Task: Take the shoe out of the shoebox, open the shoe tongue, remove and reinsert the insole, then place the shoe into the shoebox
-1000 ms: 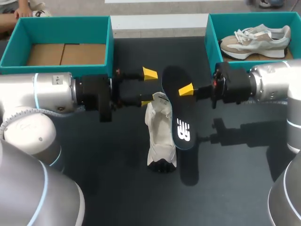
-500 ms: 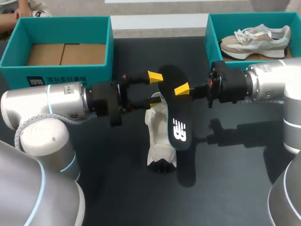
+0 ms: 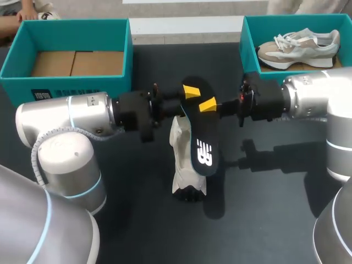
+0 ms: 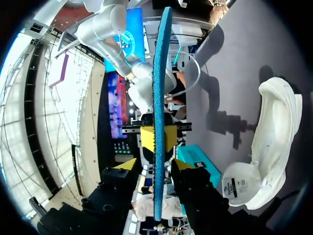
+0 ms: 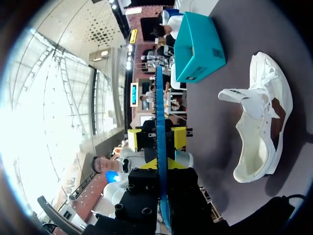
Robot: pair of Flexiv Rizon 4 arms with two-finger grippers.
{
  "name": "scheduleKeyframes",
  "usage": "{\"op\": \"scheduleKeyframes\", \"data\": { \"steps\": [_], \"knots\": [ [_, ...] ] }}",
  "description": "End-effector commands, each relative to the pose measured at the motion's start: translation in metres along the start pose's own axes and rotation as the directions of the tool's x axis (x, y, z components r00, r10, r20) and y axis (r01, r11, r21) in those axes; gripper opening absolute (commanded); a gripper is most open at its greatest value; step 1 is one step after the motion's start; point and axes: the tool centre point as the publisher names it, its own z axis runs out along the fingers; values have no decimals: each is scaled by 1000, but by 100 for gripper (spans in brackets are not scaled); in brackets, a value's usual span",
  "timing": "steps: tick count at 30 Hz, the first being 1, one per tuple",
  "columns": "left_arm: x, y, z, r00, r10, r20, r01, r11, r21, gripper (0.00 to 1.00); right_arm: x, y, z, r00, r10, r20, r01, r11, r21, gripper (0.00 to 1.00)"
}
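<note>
**Mia:** What is the right claw [image 5: 159,164] doing?

**Sam:** It is pinched tight on the insole [image 3: 203,137]. Its two yellow tips press on the two flat sides, near the end far from the white mark. The insole hangs in the air.

**Mia:** And the left claw [image 4: 154,165]?

**Sam:** Its fingers [image 4: 128,165] stand apart, one on each side of the insole. They are just beside the right claw's tips. In the left wrist view there is a little gap on both sides, so this claw is not gripping.

**Mia:** Where is the shoe?

**Sam:** The white shoe [image 3: 180,154] lies on the dark worktop [image 3: 275,192], right under the two claws. Its heel points away from them. In the right wrist view you can look into its opening. The low end of the insole hangs over the shoe. I cannot tell if they touch.

**Mia:** What about the boxes?

**Sam:** The left box [image 3: 66,25] is teal and sits behind the left claw's arm. You can see its brown cardboard floor. The right box [image 3: 245,38] is teal too, behind the right claw's arm. In it lies a beige shoe [image 3: 300,47] with white laces.
</note>
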Motion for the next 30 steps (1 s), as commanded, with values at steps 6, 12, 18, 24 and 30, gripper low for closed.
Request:
{"op": "scheduleKeyframes", "data": {
  "steps": [6,12,18,24,30],
  "knots": [
    [7,-6,13,1000,-20,8,20,1000,-14,22,0,-1,2,1000,-1,1,1,1000,-10,0],
    [8,-3,13,1000,-18,10,19,1000,-23,16,-1,-2,2,1000,-1,1,1,1000,-14,0],
    [10,-4,13,1000,-19,7,19,1000,-22,0,-2,-3,2,1000,-1,-1,1,1000,-18,0],
    [13,-5,11,1000,-29,-3,29,999,-17,0,-5,-3,2,1000,-1,-2,1,1000,-22,0],
    [14,-3,-4,993,-108,-53,107,994,-19,0,-5,-14,-11,997,-25,70,31,996,-88,100]
  ]
}}
